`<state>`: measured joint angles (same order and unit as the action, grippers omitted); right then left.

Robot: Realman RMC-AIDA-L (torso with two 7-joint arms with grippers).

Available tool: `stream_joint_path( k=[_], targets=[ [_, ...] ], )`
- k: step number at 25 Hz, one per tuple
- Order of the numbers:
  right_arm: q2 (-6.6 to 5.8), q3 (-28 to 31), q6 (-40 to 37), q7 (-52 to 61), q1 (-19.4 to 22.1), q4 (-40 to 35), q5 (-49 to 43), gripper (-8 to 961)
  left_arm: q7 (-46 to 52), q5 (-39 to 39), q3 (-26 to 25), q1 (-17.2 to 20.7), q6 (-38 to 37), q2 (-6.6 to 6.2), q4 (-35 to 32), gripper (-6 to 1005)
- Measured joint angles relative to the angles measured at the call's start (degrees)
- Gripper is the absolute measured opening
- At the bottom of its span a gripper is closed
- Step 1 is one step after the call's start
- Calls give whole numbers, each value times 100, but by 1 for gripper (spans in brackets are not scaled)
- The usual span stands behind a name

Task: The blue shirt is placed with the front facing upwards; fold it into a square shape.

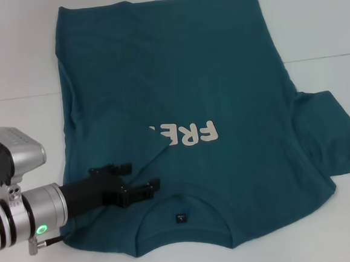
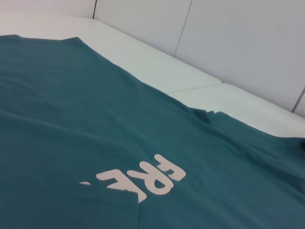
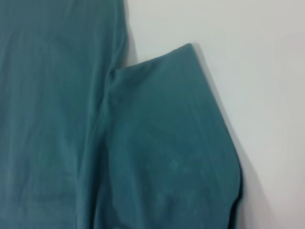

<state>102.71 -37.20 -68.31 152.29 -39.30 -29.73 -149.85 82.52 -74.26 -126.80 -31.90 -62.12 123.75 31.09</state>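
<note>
Head camera looks forward and down over the whole blue shirt (image 1: 220,91) on the white tabletop (image 1: 318,22). Left wrist camera sits low, facing obliquely across the print toward the far edge. Right wrist camera looks steeply down, close on one sleeve (image 3: 181,143).

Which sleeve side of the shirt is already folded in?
The robot's left side: the blue shirt there is folded over the print by the left gripper. The right sleeve lies creased beside the body.
</note>
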Motion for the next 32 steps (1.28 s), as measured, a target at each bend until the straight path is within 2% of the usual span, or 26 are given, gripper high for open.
stream_joint_path(
  k=[1, 3, 6, 9, 13, 18, 32],
  targets=[
    [5, 1, 21, 7, 0, -14, -15, 486, -6, 0, -5, -8, 2, -4, -17, 876],
    [16, 2, 48, 4, 2, -49, -26, 241, -7, 0, -6, -12, 2, -9, -20, 876],
    [53, 2, 57, -69, 7, -132, -30, 157, -8, -3, -8, -13, -6, -9, -16, 876],
    [146, -26, -29, -129, 48, -401, -53, 73, -5, -14, -11, -13, -44, -10, 1, 876],
    [246, -51, -243, -136, 154, -882, -66, 22, 17, -26, -12, -2, -68, -10, 13, 876],
    [266, 13, -403, -133, 303, -1258, -52, 17, 22, -37, -12, 3, -74, -10, 22, 876],
    [109, 443, -397, -370, 420, -1488, -27, 44, 123, 4, -11, 24, -150, -36, 170, 876]
  ],
)
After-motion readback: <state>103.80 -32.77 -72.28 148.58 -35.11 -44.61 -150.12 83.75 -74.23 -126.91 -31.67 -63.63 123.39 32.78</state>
